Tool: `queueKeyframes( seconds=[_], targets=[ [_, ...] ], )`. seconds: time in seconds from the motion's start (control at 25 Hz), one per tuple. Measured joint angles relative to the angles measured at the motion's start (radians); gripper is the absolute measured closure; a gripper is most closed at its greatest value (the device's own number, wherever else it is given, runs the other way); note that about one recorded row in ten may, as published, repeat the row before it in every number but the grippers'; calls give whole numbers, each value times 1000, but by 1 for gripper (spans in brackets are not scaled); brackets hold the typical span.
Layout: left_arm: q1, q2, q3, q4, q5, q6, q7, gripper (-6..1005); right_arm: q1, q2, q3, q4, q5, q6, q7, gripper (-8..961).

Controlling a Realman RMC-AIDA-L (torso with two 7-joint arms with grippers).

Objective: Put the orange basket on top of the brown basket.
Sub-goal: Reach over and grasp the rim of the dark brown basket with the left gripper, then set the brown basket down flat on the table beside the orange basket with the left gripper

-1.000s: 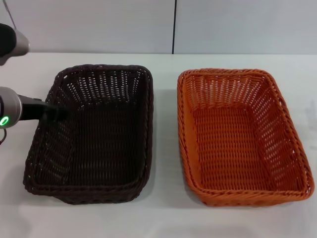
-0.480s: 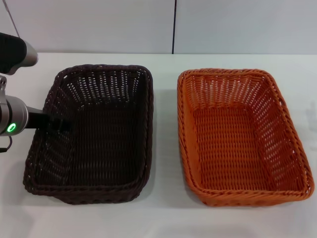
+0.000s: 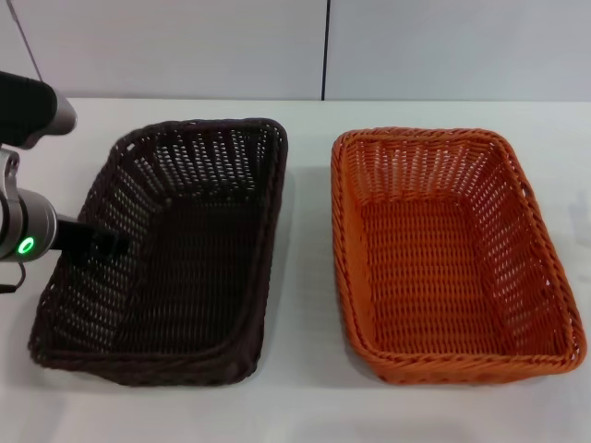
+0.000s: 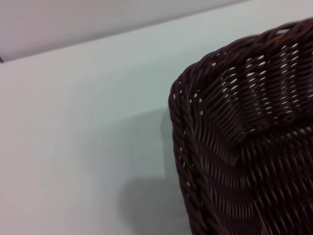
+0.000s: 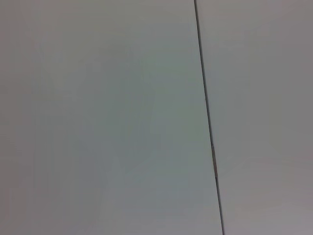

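The brown basket [image 3: 185,268] is on the left of the white table in the head view. My left gripper [image 3: 103,245] is on the basket's left wall, closing on the woven side. The left wrist view shows a corner of the brown basket [image 4: 244,147] close up, above the table. The orange basket [image 3: 443,249] sits flat on the table to the right, apart from the brown one and untouched. My right gripper is out of view; its wrist view shows only a wall.
The white table [image 3: 305,277] has a bare strip between the two baskets and in front of them. A pale wall with a dark vertical seam [image 3: 325,51] stands behind the table.
The left gripper has moved down at the brown basket's left wall. The brown basket has shifted toward the front left. The orange basket has not moved.
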Motion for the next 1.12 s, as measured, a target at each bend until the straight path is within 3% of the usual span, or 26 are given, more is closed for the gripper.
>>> queueKeyframes(
  seconds=[0.08,0.72,0.92,0.96,1.12],
  targets=[
    [-2,0,0,3,0,-4,0,504,1,0,0,0,-1,0,0,210],
    [13,-1,-18,-92,-4,-36,128,624,-8,-1,0,-2,-3,4,0,211],
    [-13,-1,-89,-108,-85,-94,313,661,-9,-1,0,-5,-3,6,0,211],
    [-30,-1,-147,-128,-136,-140,430,667,-9,-1,0,-7,-3,7,0,211],
    [-70,0,-237,-146,-169,-221,586,692,-10,0,0,-10,-2,8,0,211]
  ],
)
